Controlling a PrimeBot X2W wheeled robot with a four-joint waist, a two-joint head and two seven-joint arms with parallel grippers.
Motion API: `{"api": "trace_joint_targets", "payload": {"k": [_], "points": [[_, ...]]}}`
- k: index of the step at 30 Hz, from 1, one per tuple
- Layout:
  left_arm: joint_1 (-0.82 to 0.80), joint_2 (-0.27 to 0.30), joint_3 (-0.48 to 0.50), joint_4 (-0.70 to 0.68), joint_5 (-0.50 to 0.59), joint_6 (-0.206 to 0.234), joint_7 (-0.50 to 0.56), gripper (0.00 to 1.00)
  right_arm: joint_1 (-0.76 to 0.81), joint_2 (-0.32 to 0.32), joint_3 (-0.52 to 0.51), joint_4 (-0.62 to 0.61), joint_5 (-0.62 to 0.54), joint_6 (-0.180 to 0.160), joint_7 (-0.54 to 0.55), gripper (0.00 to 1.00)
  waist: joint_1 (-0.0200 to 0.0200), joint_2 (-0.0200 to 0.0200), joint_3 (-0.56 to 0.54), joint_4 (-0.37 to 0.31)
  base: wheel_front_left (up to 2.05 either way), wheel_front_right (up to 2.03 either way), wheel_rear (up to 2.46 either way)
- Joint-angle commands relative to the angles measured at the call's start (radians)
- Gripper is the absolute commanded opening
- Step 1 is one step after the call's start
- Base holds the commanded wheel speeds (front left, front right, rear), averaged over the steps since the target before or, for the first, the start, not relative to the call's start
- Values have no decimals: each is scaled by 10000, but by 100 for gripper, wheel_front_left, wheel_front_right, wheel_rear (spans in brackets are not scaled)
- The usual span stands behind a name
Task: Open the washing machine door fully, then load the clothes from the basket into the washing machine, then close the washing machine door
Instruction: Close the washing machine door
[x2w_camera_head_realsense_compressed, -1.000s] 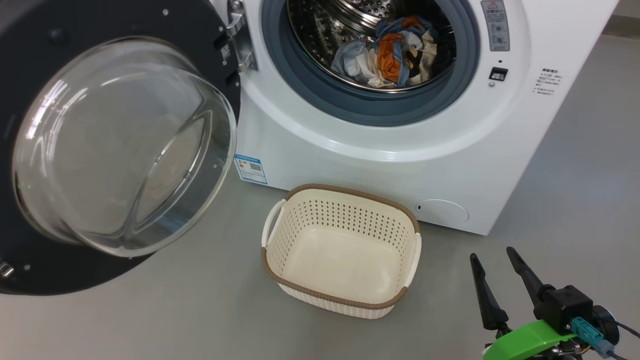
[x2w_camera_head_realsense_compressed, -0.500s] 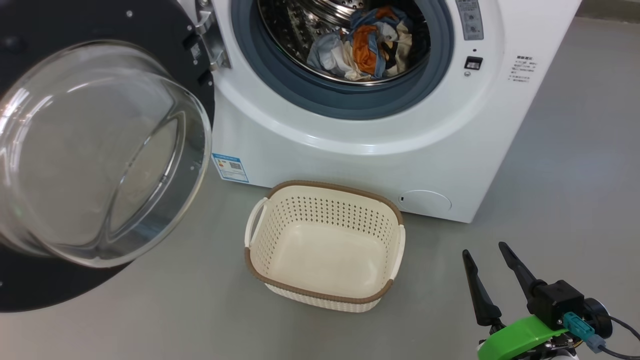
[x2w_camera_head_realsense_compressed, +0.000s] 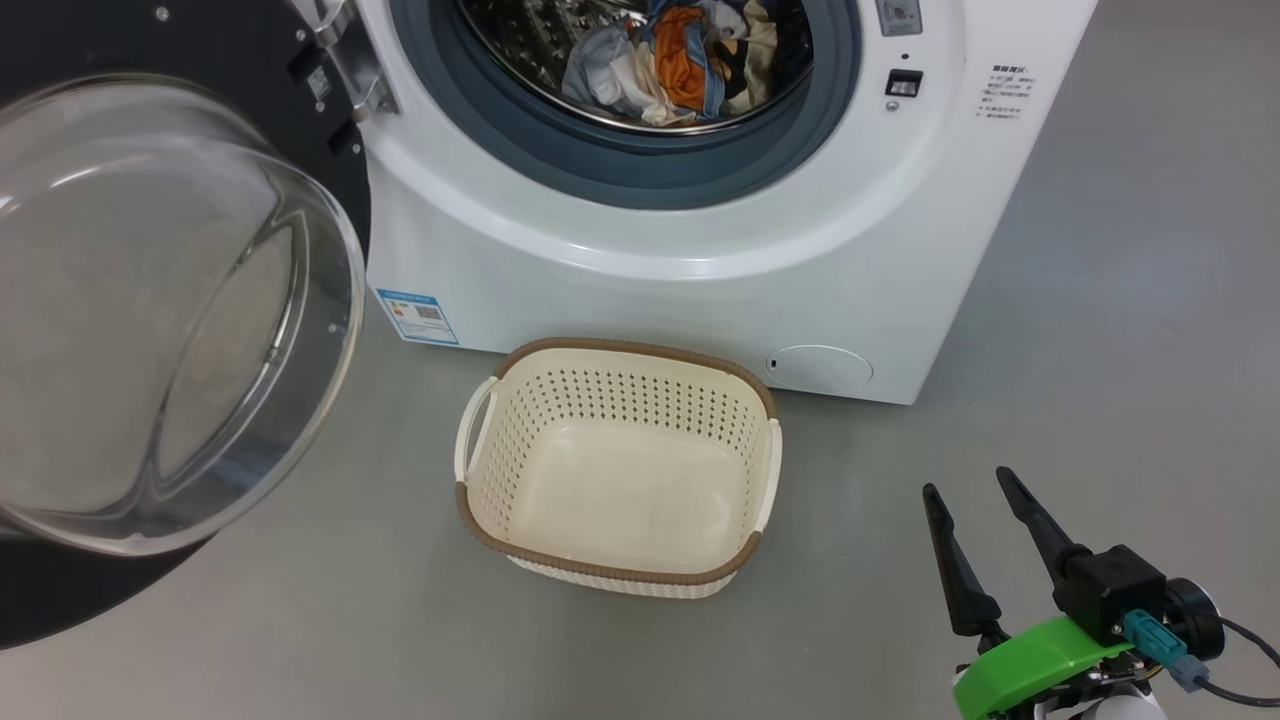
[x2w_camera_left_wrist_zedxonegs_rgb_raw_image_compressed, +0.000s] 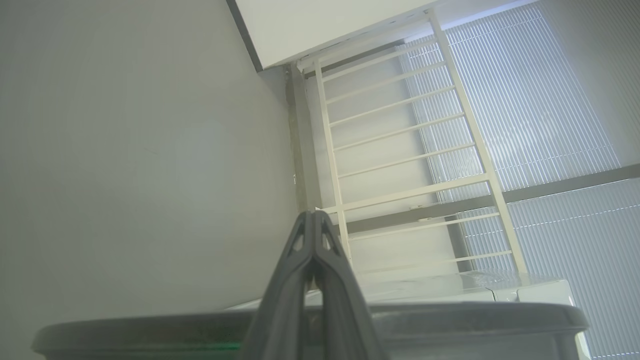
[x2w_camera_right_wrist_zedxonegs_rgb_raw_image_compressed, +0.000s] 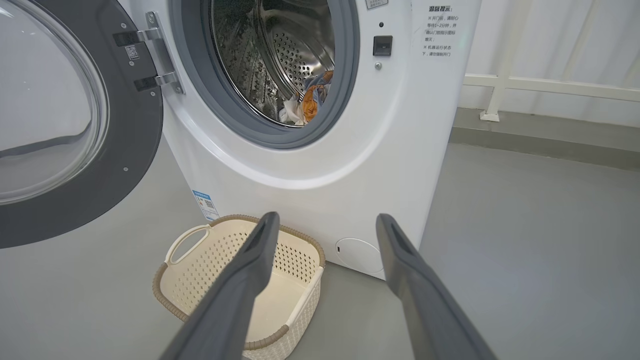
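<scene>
Half the washing machine door (x2w_camera_head_realsense_compressed: 150, 300) is cropped; clothes (x2w_camera_head_realsense_compressed: 680, 60) partly hidden.

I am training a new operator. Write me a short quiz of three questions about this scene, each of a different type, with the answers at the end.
1. True or false: the basket is empty and the washing machine door stands open.
2. Where are the clothes? A: in the basket. B: in the drum of the washing machine. C: draped over the door.
3. Which one is shut with its fingers pressed together, the left gripper or the right gripper?

Key: 1 true; 2 B; 3 the left gripper.
</scene>
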Motion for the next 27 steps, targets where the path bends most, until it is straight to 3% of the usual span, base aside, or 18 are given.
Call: {"api": "trace_joint_targets", "payload": {"k": [1,27], "points": [[-247,738,117,-178,-128,-30,65,0,-321,-18,232,-219,-81,23,-49,100,-1,0,35,-16,0,0,0],[318,635,-525,-476,-1134,-31,3049,0,-401,-18,243,-83,131,23,-49,100,-1,0,209,383,0,0,0]]}}
